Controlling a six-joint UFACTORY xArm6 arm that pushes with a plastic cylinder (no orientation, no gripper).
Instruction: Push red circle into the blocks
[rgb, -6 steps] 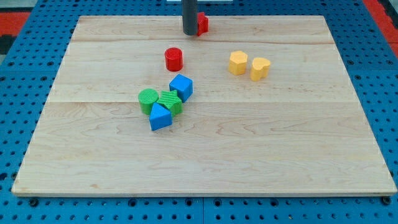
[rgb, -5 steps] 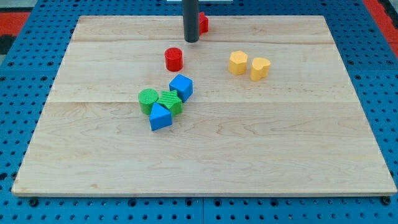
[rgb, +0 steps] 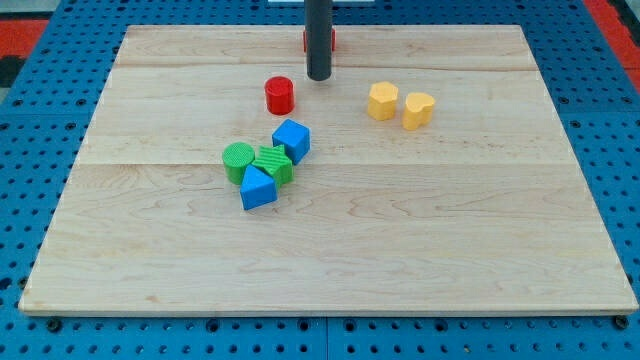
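Note:
The red circle (rgb: 280, 95) lies on the wooden board (rgb: 330, 250), above the cluster of blocks. The cluster holds a blue cube (rgb: 291, 140), a green circle (rgb: 238, 160), a green ridged block (rgb: 272, 164) and a blue wedge-like block (rgb: 257, 188). My tip (rgb: 319, 76) is just to the upper right of the red circle, a small gap apart. A second red block (rgb: 308, 41) sits at the view's top, mostly hidden behind my rod.
Two yellow blocks stand side by side at the view's right of the red circle: a yellow hexagon-like block (rgb: 382, 101) and a yellow heart-like block (rgb: 418, 109). A blue pegboard (rgb: 40, 200) surrounds the board.
My tip has slid toward the view's bottom and a little right, from beside the top red block to just upper right of the red circle. No block has moved.

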